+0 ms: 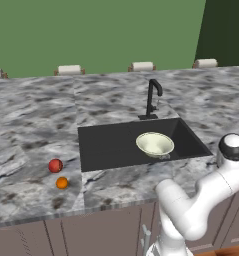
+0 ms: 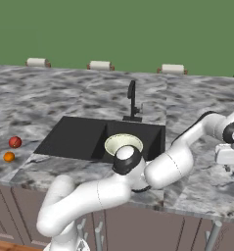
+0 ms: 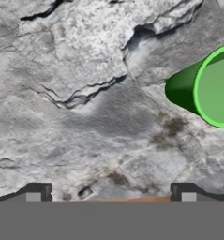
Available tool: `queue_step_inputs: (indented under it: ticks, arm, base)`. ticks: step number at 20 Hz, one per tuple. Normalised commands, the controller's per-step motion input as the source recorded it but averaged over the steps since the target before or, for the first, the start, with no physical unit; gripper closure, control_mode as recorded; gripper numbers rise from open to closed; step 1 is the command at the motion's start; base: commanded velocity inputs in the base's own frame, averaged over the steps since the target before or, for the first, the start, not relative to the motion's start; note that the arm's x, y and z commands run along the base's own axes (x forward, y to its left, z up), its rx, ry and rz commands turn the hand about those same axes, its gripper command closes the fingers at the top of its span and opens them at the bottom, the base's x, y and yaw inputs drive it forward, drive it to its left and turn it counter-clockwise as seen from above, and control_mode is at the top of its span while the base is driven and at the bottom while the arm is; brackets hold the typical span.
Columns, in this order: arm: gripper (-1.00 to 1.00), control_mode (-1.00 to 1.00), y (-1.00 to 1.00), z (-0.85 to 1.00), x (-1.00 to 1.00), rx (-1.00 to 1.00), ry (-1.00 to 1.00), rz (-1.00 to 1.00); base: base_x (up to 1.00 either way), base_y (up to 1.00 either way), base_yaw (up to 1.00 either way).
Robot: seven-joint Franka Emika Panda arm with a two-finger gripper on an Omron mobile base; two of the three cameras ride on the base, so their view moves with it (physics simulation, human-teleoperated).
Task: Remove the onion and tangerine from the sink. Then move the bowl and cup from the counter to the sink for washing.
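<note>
Wall (image 1: 91, 30): green, behind the far edge.
Paper rolls (image 1: 69, 69): white, in a row along the far edge.
Cabinets (image 1: 91, 235): brown, under the near edge.

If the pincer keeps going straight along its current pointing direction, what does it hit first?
Most likely bare counter. In the hand view the pincer looks down at marble, fingertips spread. The cup sits off to the view's right edge, outside that line. Depth to the surface can't be judged.
</note>
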Motion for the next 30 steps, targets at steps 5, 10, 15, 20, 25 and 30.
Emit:
queue_step_inputs:
  ticks: [5,10,15,20,25,30]
  arm:
    - [-1.0,-1.0,-0.14,-0.02,0.08,0.04,0.0,0.0]
    - [-1.0,-1.0,-0.11,0.0,0.16,0.04,0.0,0.0]
    - [-1.0,-1.0,-0.11,0.0,0.18,0.04,0.0,0.0]
    - [-1.0,-1.0,-0.2,0.01,0.24,0.03,0.02,0.0]
    - [-1.0,-1.0,-0.25,0.04,0.24,0.03,0.01,0.0]
    - [-1.0,-1.0,-0.25,0.07,0.25,0.04,0.05,0.0]
  base:
    - [0.0,0.0,0.0]
    - [0.0,0.0,0.0]
    - [0.0,0.0,0.0]
    - [0.0,0.0,0.0]
    - [0.0,0.0,0.0]
    - [0.0,0.0,0.0]
